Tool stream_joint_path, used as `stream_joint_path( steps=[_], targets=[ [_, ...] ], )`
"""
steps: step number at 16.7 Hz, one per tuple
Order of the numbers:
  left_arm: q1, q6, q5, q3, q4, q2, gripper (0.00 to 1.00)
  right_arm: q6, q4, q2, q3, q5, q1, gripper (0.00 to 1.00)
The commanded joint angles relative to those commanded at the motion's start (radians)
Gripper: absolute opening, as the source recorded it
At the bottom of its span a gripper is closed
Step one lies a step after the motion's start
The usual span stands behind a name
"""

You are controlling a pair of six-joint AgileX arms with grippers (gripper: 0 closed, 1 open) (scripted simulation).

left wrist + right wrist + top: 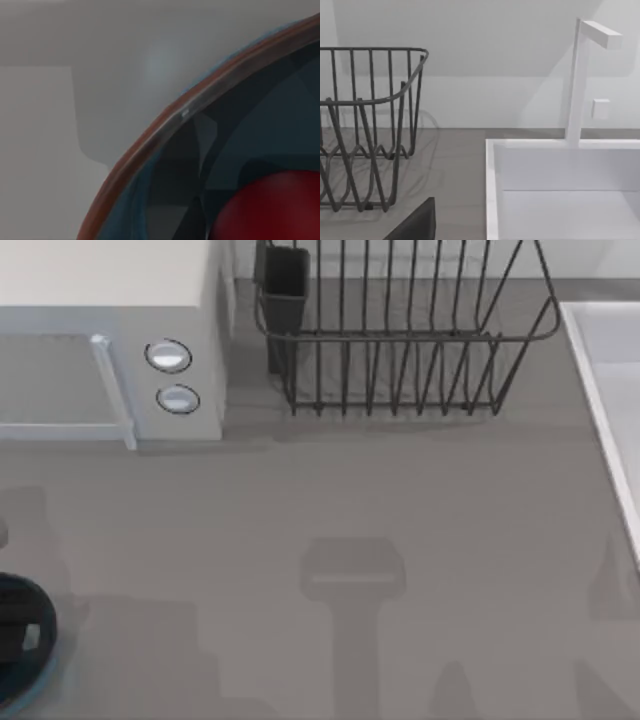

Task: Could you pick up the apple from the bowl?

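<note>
apple (270, 210) inside bowl (165, 125), close under left wrist camera

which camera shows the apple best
The left wrist view: the apple shows as a red round shape close up inside the bowl. In the top view the bowl sits at the table's left edge, too dark inside to make out any fruit. The right wrist view faces the dish rack and sink.

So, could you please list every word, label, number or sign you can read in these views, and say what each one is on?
No readable text anywhere.
Microwave: two round knobs, no visible markings.
Dish rack, sink and faucet: no labels.
Bowl and apple: plain, no writing.
</note>
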Motion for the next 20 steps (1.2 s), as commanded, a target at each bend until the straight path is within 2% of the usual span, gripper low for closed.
stream_joint_path(
  steps=[5,8,15,20],
  targets=[
    [0.000,0.000,0.000,0.111,-0.113,0.010,0.00,0.000,0.000,0.000,0.000,0.000,0.000,1.00],
    [-0.002,-0.002,0.000,0.300,-0.308,0.013,0.00,0.000,0.000,0.000,0.000,0.000,0.000,1.00],
    [-0.012,-0.012,0.000,0.818,-0.875,-0.024,0.00,0.000,0.000,0.000,0.000,0.000,0.000,1.00],
    [-0.017,-0.018,0.000,0.981,-1.039,-0.058,0.00,0.000,0.000,0.000,0.000,0.000,0.000,1.00]
  ],
)
